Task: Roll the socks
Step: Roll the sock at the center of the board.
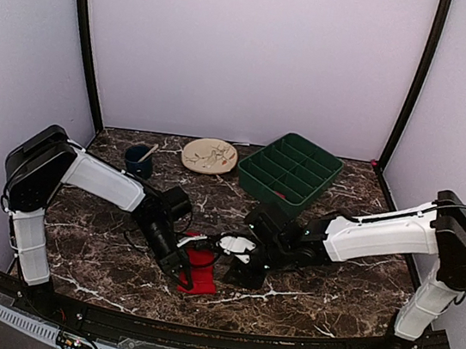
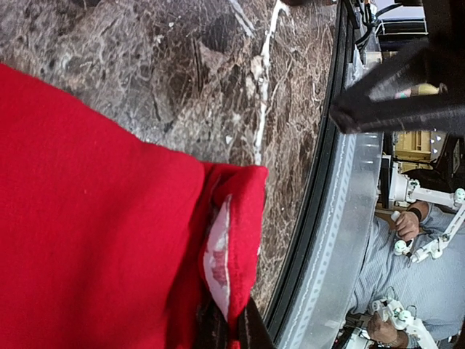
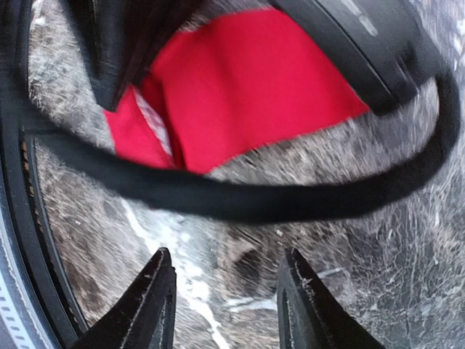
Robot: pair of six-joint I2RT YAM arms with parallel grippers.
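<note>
hidden or unclear: in the top view the left gripper [image 1: 186, 279] and its wrist cover much of the socks [image 1: 200, 267], so only a red patch shows. the frames do not show whether the red fabric is one layer or two. in the left wrist view the socks [image 2: 94, 218] run off the left and bottom edges. in the right wrist view a black cable [image 3: 240, 196] crosses in front of the socks [image 3: 247, 87], the left arm's black body cuts off their upper corners, and the picture is blurred.

orientation: in the top view the visible patch is an oblong. its long axis runs from the near table edge toward the far side, slightly tilted. it lies flat on the marble table [image 1: 302, 297].

left gripper [image 2: 231, 331]: fingertips clenched on the sock's folded edge. a white patterned strip [image 2: 216, 265] lies just ahead of the tips. the rest of the fabric spreads out ahead of the tips and to one side of them.

right gripper [image 3: 227, 305]: fingers [image 3: 156, 305] released and spread, with only bare marble between them. the socks lie ahead of these fingertips, apart from them, beyond the cable. in the top view the right gripper [image 1: 245, 273] sits just beside the red patch.
</note>
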